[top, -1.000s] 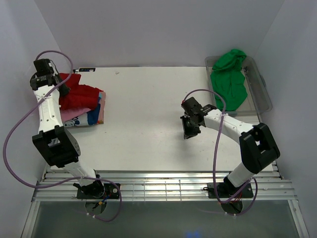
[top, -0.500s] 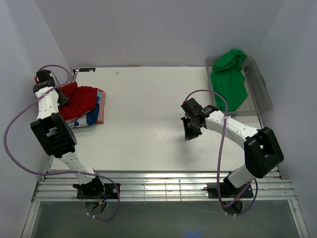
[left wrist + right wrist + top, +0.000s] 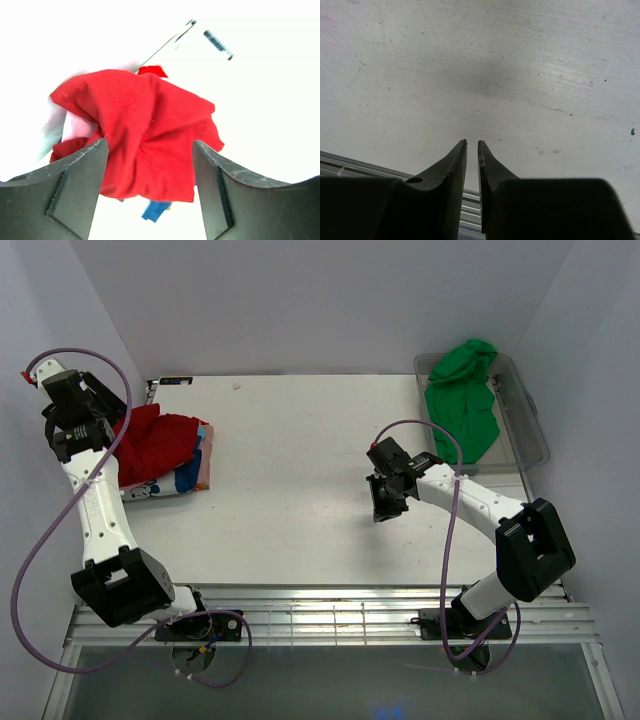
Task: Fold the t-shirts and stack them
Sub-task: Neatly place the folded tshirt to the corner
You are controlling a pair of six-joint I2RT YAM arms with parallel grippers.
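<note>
A crumpled red t-shirt point(image 3: 158, 443) lies on top of a small pile at the table's left edge. Blue point(image 3: 183, 478) and pink point(image 3: 203, 468) cloth peeks out beneath it. In the left wrist view the red t-shirt point(image 3: 145, 130) lies below my left gripper point(image 3: 150, 144), whose jaws stand wide apart with nothing between them. A scrap of blue cloth point(image 3: 156, 210) shows under the red. From above, the left gripper point(image 3: 72, 418) hangs raised just left of the pile. A green t-shirt point(image 3: 462, 400) is draped in the clear tub. My right gripper point(image 3: 385, 502) point(image 3: 472, 142) is shut and empty over bare table.
The clear plastic tub point(image 3: 536, 435) stands at the back right corner. White walls close in on both sides. A slatted metal rail point(image 3: 330, 615) runs along the near edge by the arm bases. A small dark label point(image 3: 175, 381) sits at the back left.
My left gripper has opened, let go of the red t-shirt and risen back to the left of the pile. The right arm has barely moved.
</note>
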